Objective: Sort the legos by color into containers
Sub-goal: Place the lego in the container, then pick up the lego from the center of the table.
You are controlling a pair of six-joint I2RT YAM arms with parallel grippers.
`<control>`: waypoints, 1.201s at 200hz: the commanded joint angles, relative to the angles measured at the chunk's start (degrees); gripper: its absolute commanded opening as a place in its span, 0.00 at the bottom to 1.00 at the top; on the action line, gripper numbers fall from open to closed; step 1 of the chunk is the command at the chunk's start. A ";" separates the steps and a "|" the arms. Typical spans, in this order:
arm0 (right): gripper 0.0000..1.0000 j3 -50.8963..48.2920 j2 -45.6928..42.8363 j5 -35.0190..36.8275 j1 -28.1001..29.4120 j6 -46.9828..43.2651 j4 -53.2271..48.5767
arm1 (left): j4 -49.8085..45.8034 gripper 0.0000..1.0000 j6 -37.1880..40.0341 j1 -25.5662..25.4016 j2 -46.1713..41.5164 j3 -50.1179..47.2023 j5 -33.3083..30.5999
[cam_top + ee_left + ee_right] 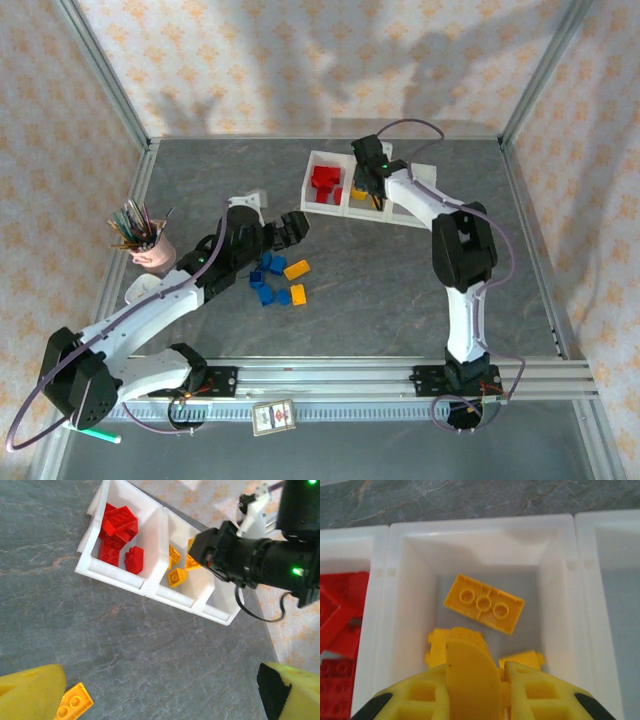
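Observation:
The containers point(312, 186) are three joined white bins at the back centre. Red legos point(119, 530) fill the left bin, and yellow legos point(484, 603) lie in the middle bin point(555, 580). My right gripper point(502, 672) reaches down into that middle bin, its jaws shut on a small yellow lego that is mostly hidden between the fingers. Loose blue legos point(270, 266) and yellow legos point(297, 269) lie on the table in front of my left gripper point(292, 228). It stands open above the table with nothing between its fingers. A flat yellow-orange lego point(74, 707) lies by its left finger.
A pink cup of pens point(150, 250) stands at the left, beside the left arm. A small card point(273, 417) lies at the near edge by the rail. Metal frame posts and patterned walls close in the grey tabletop point(400, 290).

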 commanded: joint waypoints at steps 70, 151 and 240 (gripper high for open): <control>0.52 0.77 -2.84 0.44 -0.24 -2.47 0.31 | 2.04 0.99 2.41 0.92 0.40 2.15 0.62; 0.70 -16.18 -17.79 -4.01 9.14 1.16 1.90 | -2.27 0.99 0.57 1.65 -7.28 -2.33 -3.09; 0.77 -28.71 -22.66 -6.22 26.44 10.64 3.64 | -11.58 0.99 -4.20 1.97 -19.55 -9.12 -8.46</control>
